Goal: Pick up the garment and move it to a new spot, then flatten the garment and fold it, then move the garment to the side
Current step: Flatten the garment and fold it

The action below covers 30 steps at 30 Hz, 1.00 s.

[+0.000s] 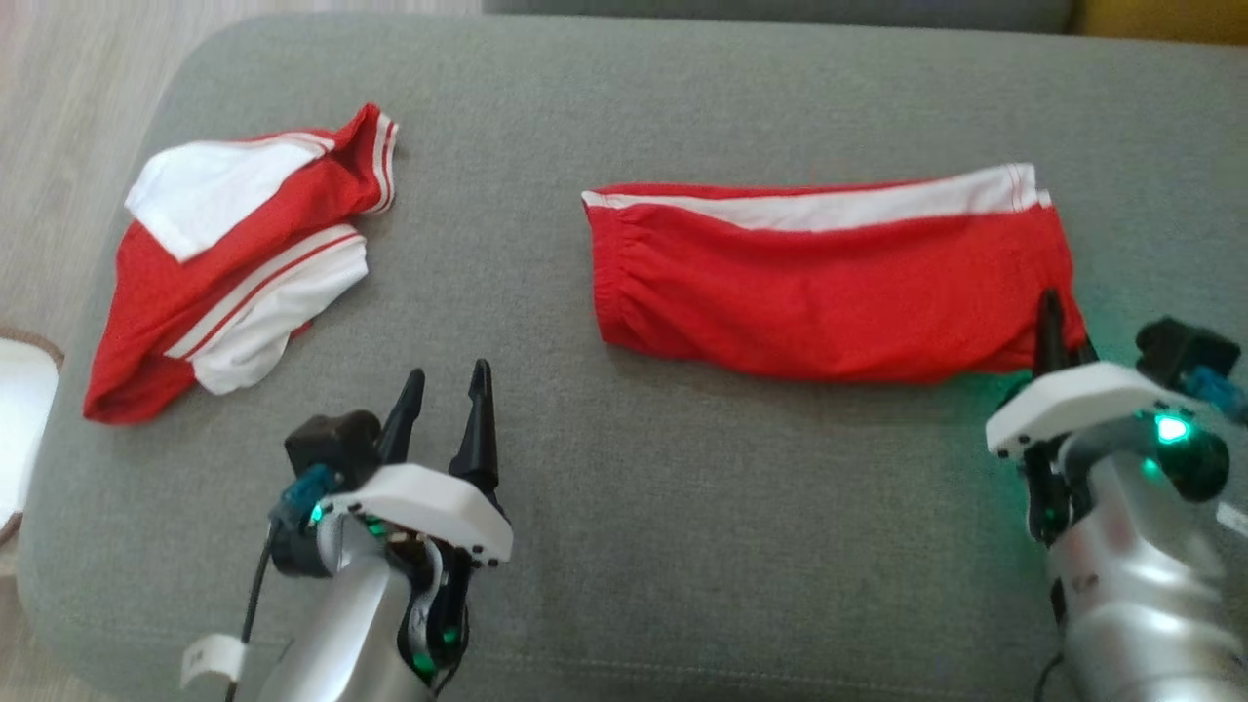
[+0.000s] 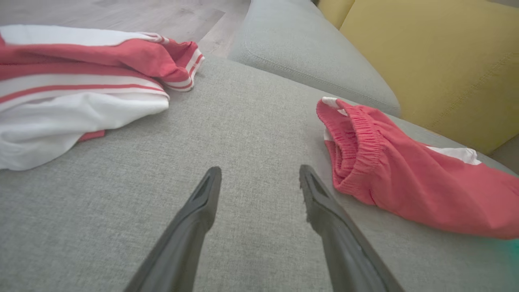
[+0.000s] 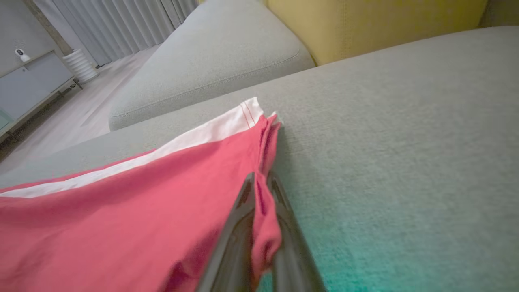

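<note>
The garment [image 1: 829, 283] is a pair of red shorts with a white side stripe, lying folded lengthwise across the middle-right of the grey cushion [image 1: 682, 507]. My right gripper [image 1: 1051, 317] is shut on the garment's near right corner; in the right wrist view a fold of red cloth [image 3: 121, 211] is pinched between the right gripper's [image 3: 261, 178] two dark fingers. My left gripper [image 1: 448, 385] hovers open over bare cushion, left of the garment's elastic waistband [image 2: 357, 154]. Nothing lies between the left gripper's [image 2: 259, 174] fingers.
A second, crumpled red-and-white garment [image 1: 234, 263] lies at the cushion's left end [image 2: 73, 93]. A yellow cushion [image 2: 438, 52] and another grey cushion [image 3: 211, 61] stand behind. Wooden floor [image 1: 58, 97] and a white object [image 1: 19, 419] lie past the left edge.
</note>
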### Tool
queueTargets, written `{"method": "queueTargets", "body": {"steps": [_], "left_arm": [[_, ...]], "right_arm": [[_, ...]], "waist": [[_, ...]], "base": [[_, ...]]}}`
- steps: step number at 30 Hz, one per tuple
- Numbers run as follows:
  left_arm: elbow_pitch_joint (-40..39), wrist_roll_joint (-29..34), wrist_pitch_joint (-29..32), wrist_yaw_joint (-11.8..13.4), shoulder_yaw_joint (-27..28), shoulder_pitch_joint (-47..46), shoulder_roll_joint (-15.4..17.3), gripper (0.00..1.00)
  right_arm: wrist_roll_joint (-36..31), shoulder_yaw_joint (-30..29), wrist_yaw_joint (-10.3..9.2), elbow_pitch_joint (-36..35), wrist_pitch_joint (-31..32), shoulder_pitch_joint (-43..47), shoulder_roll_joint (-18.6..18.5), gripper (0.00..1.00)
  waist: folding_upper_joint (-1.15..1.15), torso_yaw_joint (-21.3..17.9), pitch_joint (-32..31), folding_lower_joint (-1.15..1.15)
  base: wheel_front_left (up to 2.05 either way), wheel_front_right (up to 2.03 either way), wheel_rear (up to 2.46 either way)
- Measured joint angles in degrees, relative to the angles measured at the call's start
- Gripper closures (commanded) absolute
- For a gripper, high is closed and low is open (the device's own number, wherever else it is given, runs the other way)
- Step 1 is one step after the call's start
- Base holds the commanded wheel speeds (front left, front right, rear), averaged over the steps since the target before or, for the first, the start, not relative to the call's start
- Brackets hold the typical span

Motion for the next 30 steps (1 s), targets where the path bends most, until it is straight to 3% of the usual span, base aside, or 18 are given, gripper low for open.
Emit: {"method": "queueTargets", "body": {"steps": [5, 11, 15, 23, 24, 25, 26, 30], "left_arm": [[-0.3, 0.8, 0.0, 0.0, -0.1, 1.7, 0.0, 0.0], [0.1, 1.4, 0.0, 0.1, -0.6, 1.8, 0.0, 0.0], [0.5, 0.7, 0.0, 0.1, -1.9, 2.4, 0.0, 0.0], [1.0, 0.7, 0.0, 0.6, -2.4, 2.7, 0.1, 0.0], [1.0, 0.7, 0.0, 0.7, -2.4, 2.7, 0.1, 0.0], [1.0, 0.7, 0.0, 1.1, -2.3, 2.7, 0.1, 0.0], [1.0, 0.8, 0.0, 1.2, -2.3, 2.7, 0.1, 0.0], [1.5, 3.3, 0.0, 1.2, -1.9, 2.8, 0.1, 0.0]], "right_arm": [[2.4, 4.3, -0.01, -7.2, 0.0, 2.7, -0.1, 1.0], [3.5, 14.1, -0.01, -12.1, 0.1, -0.3, 0.2, 1.0], [6.6, 22.8, -0.01, -13.2, 1.8, -2.1, 0.4, 1.0], [21.2, 44.3, -0.01, -16.5, 2.9, 0.7, 0.5, 1.0], [23.2, 46.5, -0.01, -17.1, 2.9, 1.2, 0.5, 0.82], [24.8, 48.2, -0.01, -17.4, 2.7, 1.7, 0.6, 0.29], [26.0, 49.5, -0.01, -17.4, 2.5, 1.9, 0.6, 0.0], [28.5, 49.8, -0.01, -16.7, 0.5, 1.9, 0.7, 0.0]], "waist": [[0.0, -0.1, -0.8, 0.0], [0.0, 2.0, -0.9, 0.0], [0.0, 4.2, -1.2, 0.0], [0.0, 7.9, -2.0, 0.0], [0.0, 7.9, -2.1, 0.0], [0.0, 7.8, -2.2, 0.0], [0.0, 7.5, -2.3, 0.0], [0.0, 5.9, -2.6, 0.0]], "base": [[0.0, 0.0, 0.0], [0.0, 0.0, 0.0], [0.0, 0.0, 0.0], [0.0, 0.0, 0.0], [0.0, 0.0, 0.0], [0.0, 0.0, 0.0], [0.0, 0.0, 0.0], [0.0, 0.0, 0.0]]}}
